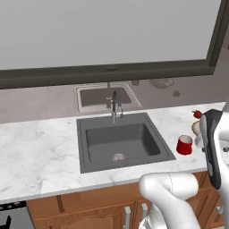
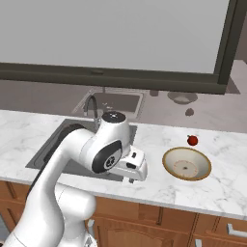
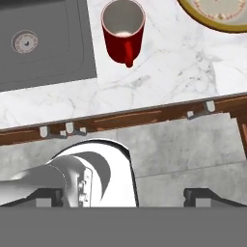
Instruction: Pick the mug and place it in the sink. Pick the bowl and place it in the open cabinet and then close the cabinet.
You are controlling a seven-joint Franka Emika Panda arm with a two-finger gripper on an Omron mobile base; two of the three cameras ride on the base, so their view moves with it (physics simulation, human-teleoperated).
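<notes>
Half the bowl [image 3: 218, 13] is cropped; mug [image 3: 123, 31] fully visible.

Left base view looks forward and down from behind-left, fairly near, over the white marble counter [image 1: 40, 147] and dark grey square sink [image 1: 121, 141]. Right base view faces the same counter and sink from behind-right. Hand view looks straight down on the counter's front edge, sharing the sink's corner and the small red mug [image 3: 123, 31].

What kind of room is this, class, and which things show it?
A kitchen, rendered: a sink with a faucet set in a marble counter, plus a red mug and a bowl.
</notes>
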